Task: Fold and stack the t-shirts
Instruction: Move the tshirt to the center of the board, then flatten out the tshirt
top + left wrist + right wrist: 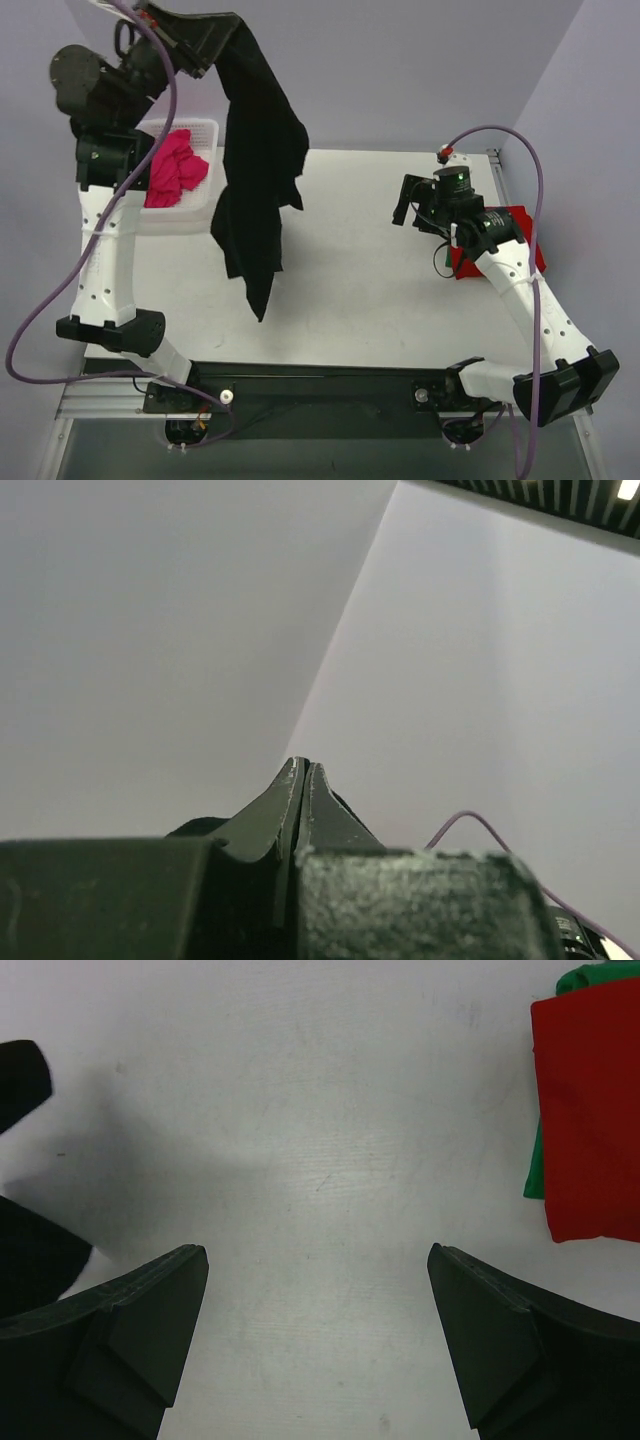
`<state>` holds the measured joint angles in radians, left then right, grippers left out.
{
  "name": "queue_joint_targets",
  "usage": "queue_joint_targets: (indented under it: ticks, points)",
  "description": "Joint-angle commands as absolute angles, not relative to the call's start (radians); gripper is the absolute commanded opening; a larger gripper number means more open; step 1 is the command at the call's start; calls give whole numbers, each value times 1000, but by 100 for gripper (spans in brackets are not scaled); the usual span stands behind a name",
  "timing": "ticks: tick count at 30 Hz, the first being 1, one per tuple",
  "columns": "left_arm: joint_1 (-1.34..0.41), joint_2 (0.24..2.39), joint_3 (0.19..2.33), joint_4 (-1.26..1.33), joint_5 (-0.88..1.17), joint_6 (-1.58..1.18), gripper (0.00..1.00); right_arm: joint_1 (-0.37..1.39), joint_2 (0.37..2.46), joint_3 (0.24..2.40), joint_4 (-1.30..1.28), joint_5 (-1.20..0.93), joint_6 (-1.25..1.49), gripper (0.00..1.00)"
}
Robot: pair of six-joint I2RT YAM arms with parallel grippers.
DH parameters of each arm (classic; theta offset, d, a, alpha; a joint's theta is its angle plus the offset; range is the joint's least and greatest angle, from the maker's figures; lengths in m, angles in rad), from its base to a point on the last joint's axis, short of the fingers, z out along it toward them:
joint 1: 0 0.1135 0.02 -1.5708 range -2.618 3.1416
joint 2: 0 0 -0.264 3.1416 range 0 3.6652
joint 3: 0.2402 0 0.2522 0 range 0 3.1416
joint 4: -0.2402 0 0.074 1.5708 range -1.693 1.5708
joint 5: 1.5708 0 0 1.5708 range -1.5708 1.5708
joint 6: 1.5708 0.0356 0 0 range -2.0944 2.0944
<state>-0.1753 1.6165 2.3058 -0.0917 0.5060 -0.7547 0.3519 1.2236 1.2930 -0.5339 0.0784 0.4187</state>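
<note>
Top external: I dangle the black cloth t-shirt [255, 180] beside the white mesh basket [205, 125] so it unfurls.
Left gripper [218, 45]: clenched on it.
Right gripper [318, 1255]: released, waiting.

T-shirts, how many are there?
4: black hanging from the left claw, pink in the basket, red folded at right, green edge beneath it. Others may be hidden.

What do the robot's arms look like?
The left arm and right arm have white links dotted with small holes, and black joints. A thin purple cable loops along each. A green light glows on the right one. The left gripper and right gripper each have two black, wedge-shaped fingers.
</note>
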Motion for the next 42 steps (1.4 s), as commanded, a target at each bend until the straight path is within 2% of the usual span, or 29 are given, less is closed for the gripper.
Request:
queue_joint_targets:
  ticks: [1,2,3,5,10,13,19,26,35,42]
  points:
    - [-219,1680,2166,-73,532,-770,5,345,1187,1272,-538,103,434,99]
    - [-227,1692,2090,-150,523,-746,16,345,1186,1260,-540,103,434,99]
    - [-235,1718,2056,-190,499,-712,39,344,1183,1252,-540,106,434,99]
    - [-265,1756,1994,-346,454,-600,58,345,1183,1240,-545,103,434,99]
    - [-328,1882,1882,-693,295,-465,68,347,1195,1206,-560,81,408,99]
    - [-367,1827,1708,-713,227,-419,75,351,1215,1181,-561,43,399,98]
    - [-364,1631,1363,-719,123,-410,76,411,1318,1161,-561,-37,384,96]
    - [-342,1531,1142,-787,68,-456,75,497,1453,1170,-554,-103,400,95]
    - [-334,1506,1074,-710,196,-512,75,401,1569,1155,-485,-161,492,94]
    - [-334,1607,1046,-654,287,-512,76,353,1647,1184,-469,-135,483,92]
